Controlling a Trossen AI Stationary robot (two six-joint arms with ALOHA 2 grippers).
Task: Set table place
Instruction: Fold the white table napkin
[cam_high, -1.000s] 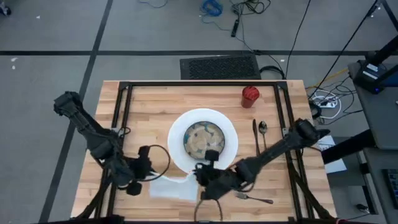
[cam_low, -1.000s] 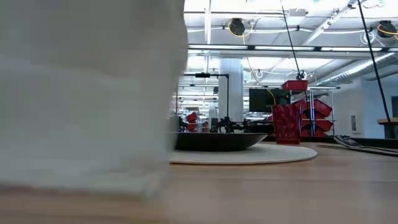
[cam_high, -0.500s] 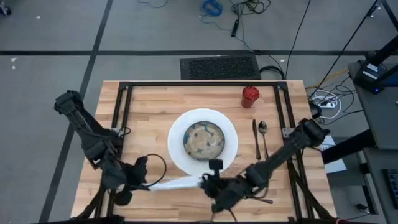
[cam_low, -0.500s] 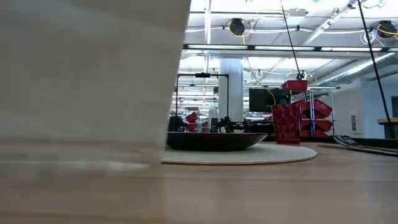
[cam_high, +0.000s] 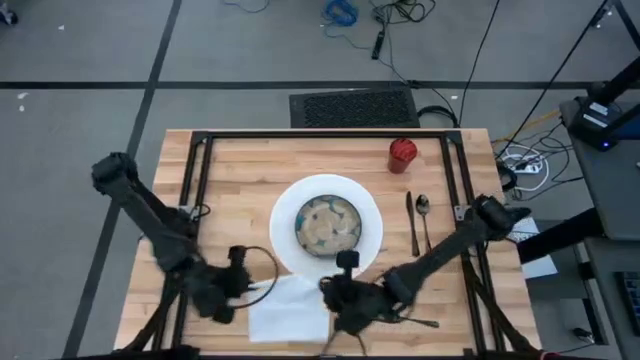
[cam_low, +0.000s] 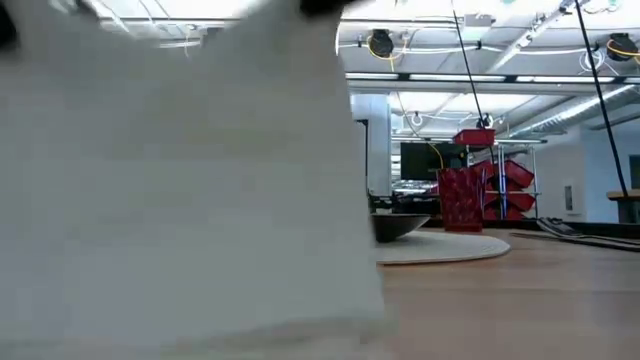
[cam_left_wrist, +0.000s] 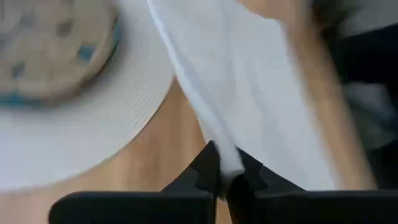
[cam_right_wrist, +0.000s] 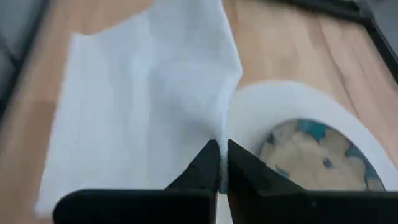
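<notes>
The white napkin (cam_high: 290, 312) is stretched between my two grippers near the table's near edge, in front of the white placemat (cam_high: 372, 215) that carries the speckled bowl (cam_high: 327, 224). My left gripper (cam_high: 262, 287) is shut on the napkin's left far corner and my right gripper (cam_high: 326, 288) on its right far corner. In the low view the napkin (cam_low: 180, 180) fills the left of the picture. The red cup (cam_high: 402, 154) stands at the far right. Knife (cam_high: 411, 222) and spoon (cam_high: 424, 212) lie right of the placemat, and the fork (cam_high: 412, 320) lies near the front edge. My left gripper pinches the napkin's edge (cam_left_wrist: 219, 148) between its two fingers at the left far corner, coming from the table's left. The cloth runs away from the fingers, spread wide. My right gripper pinches the napkin's edge (cam_right_wrist: 219, 134) between its two fingers at the right far corner, coming from the table's right. The cloth fans out beyond the fingers, and the far edge between the two holds looks drawn out straight.
Black frame rails (cam_high: 320, 134) run across the wooden table (cam_high: 235, 175) at the far side and down both sides. The fork lies close under my right arm. Bare wood shows left of the placemat.
The napkin, at first hanging spread out, was pulled out into a narrow taut strip between my two grippers. It has now spread into a wide sheet toward the near edge. In the low view it covers more of the picture than before.
</notes>
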